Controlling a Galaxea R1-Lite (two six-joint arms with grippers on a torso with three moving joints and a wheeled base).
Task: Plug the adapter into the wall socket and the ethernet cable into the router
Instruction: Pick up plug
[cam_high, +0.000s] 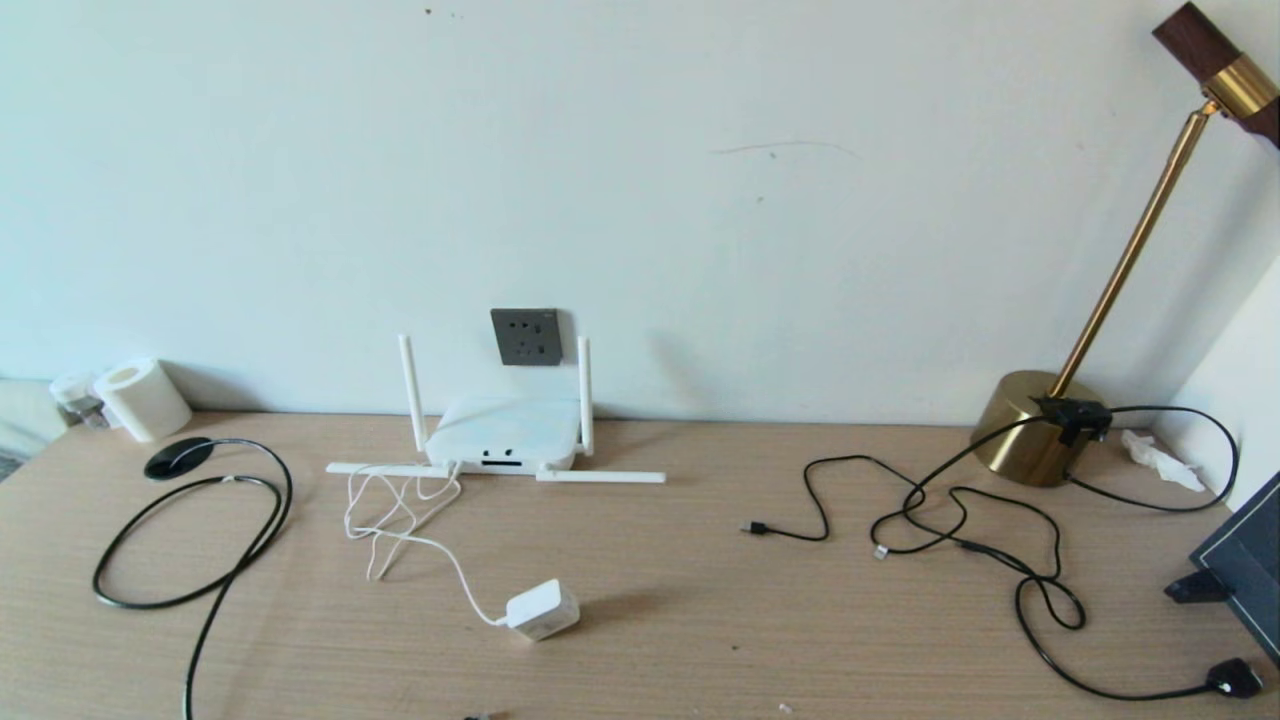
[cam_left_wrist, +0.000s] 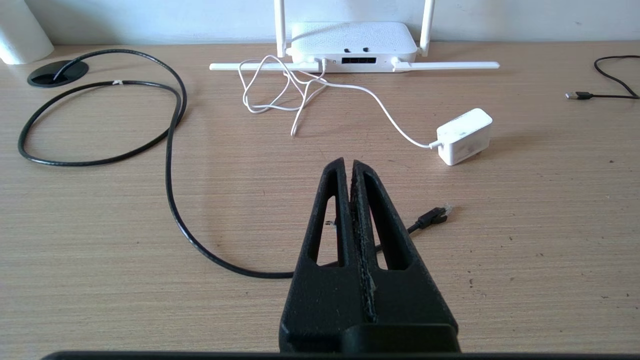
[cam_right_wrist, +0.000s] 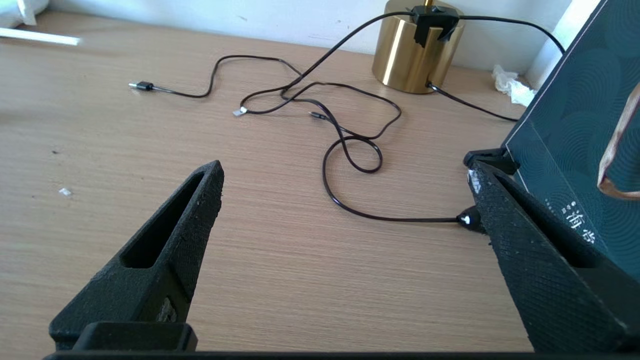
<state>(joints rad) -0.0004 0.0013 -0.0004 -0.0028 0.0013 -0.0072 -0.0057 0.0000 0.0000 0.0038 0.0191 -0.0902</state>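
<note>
Since neither plug is seated yet, begin with the adapter (cam_high: 542, 609), which lies on its side on the wooden desk (cam_high: 700, 600) in front of the router (cam_high: 505, 435), its thin white cord (cam_high: 410, 520) looped back to the router's front edge. Your left gripper (cam_left_wrist: 348, 165) hangs over the desk with its fingers pressed together on nothing, so spread them before you descend; your right gripper (cam_right_wrist: 345, 175) stands wide apart over the tangle of thin black USB cables (cam_right_wrist: 320, 115) near the brass lamp base (cam_right_wrist: 412, 50). Take the adapter across its flat sides so the prongs, which I cannot see from here, can face the wall socket (cam_high: 526, 336) above the router. Leave slack in the cord. The ethernet cable (cam_left_wrist: 170, 165) curls to the left, its plug (cam_left_wrist: 434, 216) lying just beyond the left fingertips.
</note>
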